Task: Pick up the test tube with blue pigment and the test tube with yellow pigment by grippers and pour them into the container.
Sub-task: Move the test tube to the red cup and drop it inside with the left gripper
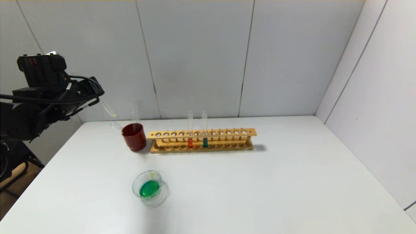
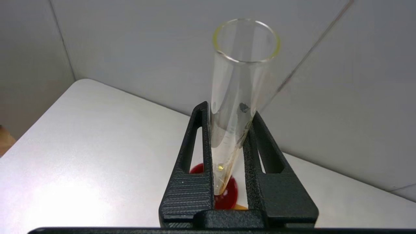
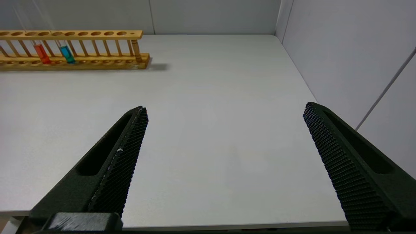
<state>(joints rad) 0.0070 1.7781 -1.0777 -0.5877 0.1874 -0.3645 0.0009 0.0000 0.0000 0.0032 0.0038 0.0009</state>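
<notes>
Near done: dish (image 1: pixel 150 188) at table's (image 1: pixel 260 182) 7 o'clock holds green mix (both pigments apparently in); left gripper (image 1: pixel 94 97) clamps emptied yellow tube (image 1: pixel 107 108) above red cup (image 1: pixel 134 137), which holds 2 empty tubes; right gripper (image 3: pixel 224 146) wide open, empty.

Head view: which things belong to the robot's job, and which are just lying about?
Job: yellow-tinted test tube, jaws of the left gripper shut on it; glass container holding green liquid; red cup holding two clear tubes, where the emptied tube goes; right gripper, open and idle.

Lying about: wooden rack; orange-red tube; dark teal tube.
</notes>
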